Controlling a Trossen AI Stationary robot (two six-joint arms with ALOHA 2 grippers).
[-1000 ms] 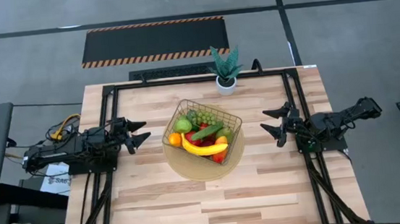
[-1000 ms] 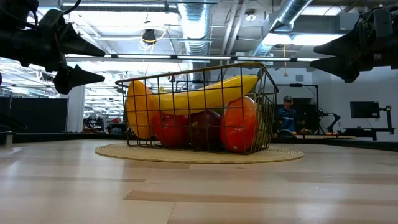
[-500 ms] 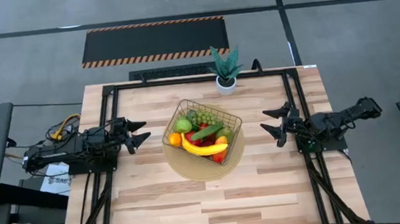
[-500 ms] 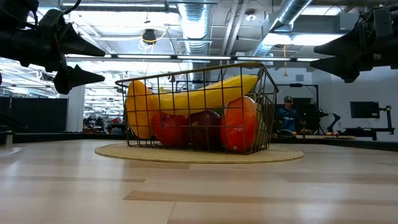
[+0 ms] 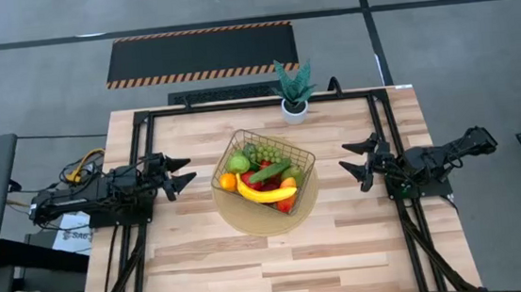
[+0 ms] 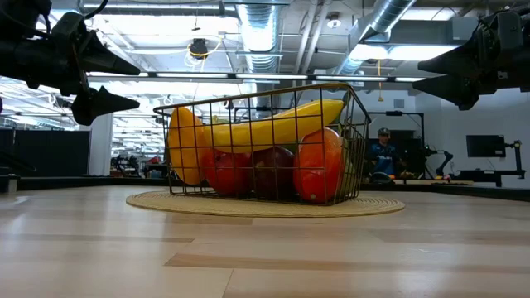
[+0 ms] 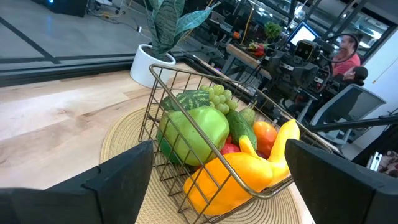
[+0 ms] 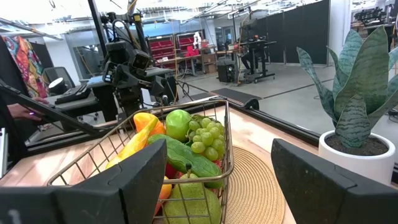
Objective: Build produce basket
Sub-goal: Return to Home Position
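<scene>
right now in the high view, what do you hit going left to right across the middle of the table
left gripper, open → basket full of produce → right gripper, open

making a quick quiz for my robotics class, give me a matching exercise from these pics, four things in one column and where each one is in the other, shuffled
Column one
1. banana
2. potted plant
3. left tool
4. right tool

Column two
a. open, raised over the right side of the table
b. lying across the top of the produce in the basket
c. open, raised over the table's left side
d. standing at the table's back edge, outside the basket

Pairs: 1-b, 2-d, 3-c, 4-a
</scene>
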